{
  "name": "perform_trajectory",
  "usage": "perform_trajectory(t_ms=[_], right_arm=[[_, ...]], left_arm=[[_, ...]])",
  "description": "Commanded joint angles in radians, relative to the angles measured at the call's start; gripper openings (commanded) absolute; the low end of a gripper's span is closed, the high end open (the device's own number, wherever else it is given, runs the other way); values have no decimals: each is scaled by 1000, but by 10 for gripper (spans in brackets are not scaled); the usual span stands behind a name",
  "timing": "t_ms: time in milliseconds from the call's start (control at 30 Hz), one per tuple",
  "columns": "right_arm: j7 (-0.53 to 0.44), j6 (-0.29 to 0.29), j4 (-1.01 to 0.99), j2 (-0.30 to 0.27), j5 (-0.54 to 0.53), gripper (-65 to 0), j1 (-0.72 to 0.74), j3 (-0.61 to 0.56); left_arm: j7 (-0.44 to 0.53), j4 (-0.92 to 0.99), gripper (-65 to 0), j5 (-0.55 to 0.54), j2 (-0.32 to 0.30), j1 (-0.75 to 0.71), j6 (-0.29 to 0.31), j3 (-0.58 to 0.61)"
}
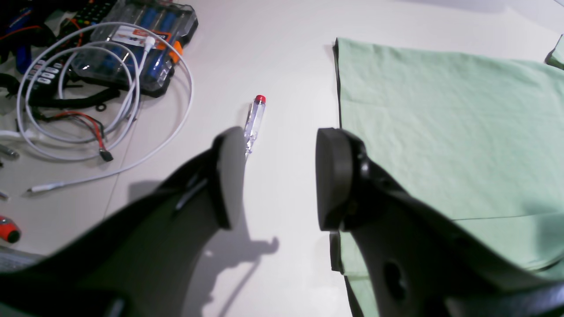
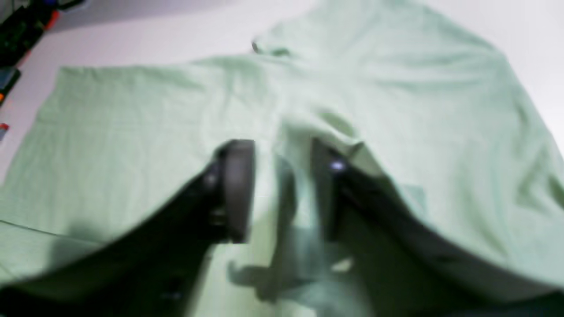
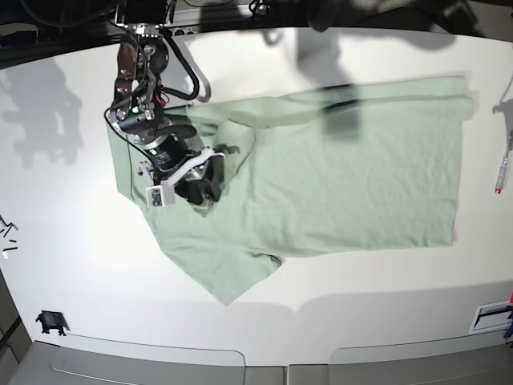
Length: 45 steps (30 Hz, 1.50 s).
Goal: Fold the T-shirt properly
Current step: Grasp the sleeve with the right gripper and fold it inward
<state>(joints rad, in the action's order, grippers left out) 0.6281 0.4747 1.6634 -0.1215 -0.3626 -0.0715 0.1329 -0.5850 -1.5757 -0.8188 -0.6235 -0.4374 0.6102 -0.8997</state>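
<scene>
The pale mint-green T-shirt [image 3: 345, 176] lies spread on the white table [image 3: 80, 265], one sleeve pointing to the front left. My right gripper [image 3: 207, 188] is low on the shirt's left part. In the blurred right wrist view the right gripper [image 2: 281, 149] has its jaws apart, with a ridge of the shirt [image 2: 132, 132] between them and cloth lying over one finger [image 2: 324, 189]. My left gripper [image 1: 282, 145] is open and empty above bare table, just beside the straight edge of the shirt [image 1: 440, 132]. The left gripper is out of the base view.
A clear tester screwdriver with a red cap [image 1: 254, 121] lies just beyond the left gripper; it also shows at the right edge of the base view [image 3: 502, 168]. A bit case [image 1: 132, 44], a coiled white cable [image 1: 105, 110] and an orange-handled tool [image 1: 9, 229] lie further off.
</scene>
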Motion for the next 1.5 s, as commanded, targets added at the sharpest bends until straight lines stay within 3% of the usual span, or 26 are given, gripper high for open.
perform_trajectory(t_ms=[0,67,167,267,333,433,533,633,767,967,1467], right_arm=[[-10,8,18,-3,-10,-354,10,3],[8,3,18,-3,-6,-309,10,9],[8,-32,19,-3,-8,-310,10,41],[44,-31,21,-3,-29,-321,10,90],[106,-29,22,-3,-48,-415,10,127],[190,-23,22,-3,-71,-650,7,182],[202,-1,22,-4,-54,-650,2,232],[153,0,20,-10,44,-650,-2,259],[138,-3,-21,-38,103,-650,-1,247],[132,-27,-205,-85,154,-650,-3,206],[198,-26,-207,-190,91,-650,-250,207]], left_arm=[[8,-14,-405,-21,-25,2,3,-11],[-1,-14,-405,-21,-23,2,3,-10],[-3,-14,-405,-59,-19,-19,4,-5],[-7,-14,-408,-84,-11,-50,18,19],[-15,-14,-465,-89,0,-64,59,46],[-21,-14,-650,-92,23,-60,82,116],[-21,-14,-650,-84,34,-55,82,217],[-19,-14,-650,39,47,-33,74,339],[14,-7,-650,180,91,12,-46,459],[4,-7,-650,370,134,15,-189,524],[-24,-10,-650,380,135,-189,-200,521]])
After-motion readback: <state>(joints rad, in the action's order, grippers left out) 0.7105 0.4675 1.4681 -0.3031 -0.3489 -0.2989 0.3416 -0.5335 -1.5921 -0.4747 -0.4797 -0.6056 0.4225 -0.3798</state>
